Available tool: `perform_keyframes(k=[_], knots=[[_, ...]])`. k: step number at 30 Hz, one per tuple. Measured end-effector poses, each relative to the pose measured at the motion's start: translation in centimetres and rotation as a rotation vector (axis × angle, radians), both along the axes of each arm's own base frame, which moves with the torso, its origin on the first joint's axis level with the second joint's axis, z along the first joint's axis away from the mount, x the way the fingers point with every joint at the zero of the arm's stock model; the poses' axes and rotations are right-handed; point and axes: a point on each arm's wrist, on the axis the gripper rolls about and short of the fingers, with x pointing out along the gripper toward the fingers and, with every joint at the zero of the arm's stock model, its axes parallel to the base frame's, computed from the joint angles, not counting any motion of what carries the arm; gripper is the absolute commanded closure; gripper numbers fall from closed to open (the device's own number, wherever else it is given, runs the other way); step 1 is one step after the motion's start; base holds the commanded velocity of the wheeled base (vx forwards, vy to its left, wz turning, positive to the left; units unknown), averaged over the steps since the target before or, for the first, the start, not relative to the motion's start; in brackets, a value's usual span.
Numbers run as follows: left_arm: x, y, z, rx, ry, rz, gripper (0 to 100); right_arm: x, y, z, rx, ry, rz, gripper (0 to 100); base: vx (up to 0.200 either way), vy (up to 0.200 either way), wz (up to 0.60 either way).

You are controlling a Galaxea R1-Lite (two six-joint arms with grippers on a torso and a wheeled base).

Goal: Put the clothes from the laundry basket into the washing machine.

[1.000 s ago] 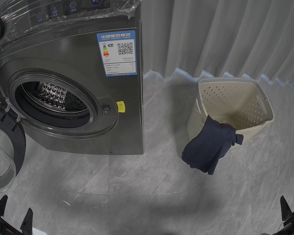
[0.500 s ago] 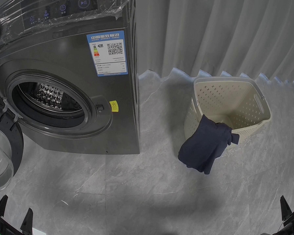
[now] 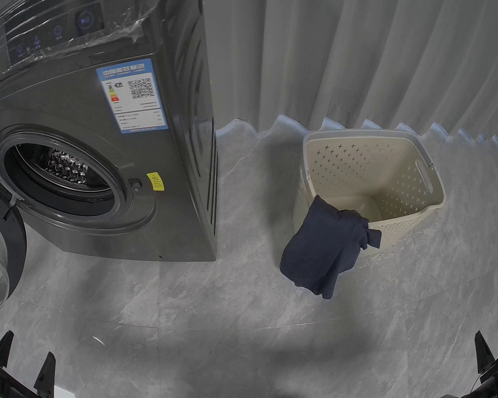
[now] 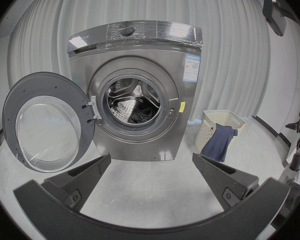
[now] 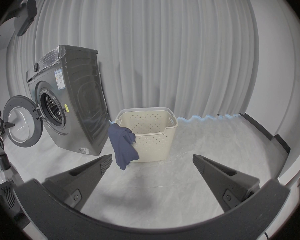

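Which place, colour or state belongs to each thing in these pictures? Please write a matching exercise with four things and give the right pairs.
Things
1. washer door
2. navy garment
3. basket
4. dark cloth

Place, colour or state
A. lies inside the drum
B. hangs over the basket's rim
C. swung wide open
D. cream, with small holes in its walls

Pairs: 1-C, 2-B, 3-D, 4-A
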Motion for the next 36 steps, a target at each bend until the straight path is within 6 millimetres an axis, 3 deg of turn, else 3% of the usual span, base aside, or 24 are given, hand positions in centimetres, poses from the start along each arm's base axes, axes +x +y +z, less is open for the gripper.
perform_keyframes(k=[11, 17, 26, 36], knots=[[0.0, 0.0, 0.0, 0.005, 0.001, 0.001, 0, 0.0, 0.0, 0.0, 0.0, 0.0, 0.0, 0, 0.0, -0.036, 0.0], [0.0, 0.0, 0.0, 0.004, 0.0, -0.001, 0, 0.0, 0.0, 0.0, 0.0, 0.0, -0.001, 0, 0.0, -0.2, 0.0], [0.0, 0.0, 0.0, 0.001, 0.0, 0.0, 0, 0.01, 0.0, 0.01, 0.0, 0.0, 0.0, 0, 0.0, 0.0, 0.0], [0.01, 0.0, 0.01, 0.012, 0.0, 0.0, 0, 0.01, 0.01, -0.1, -0.001, 0.01, 0.002, 0, 0.0, -0.18, 0.0]])
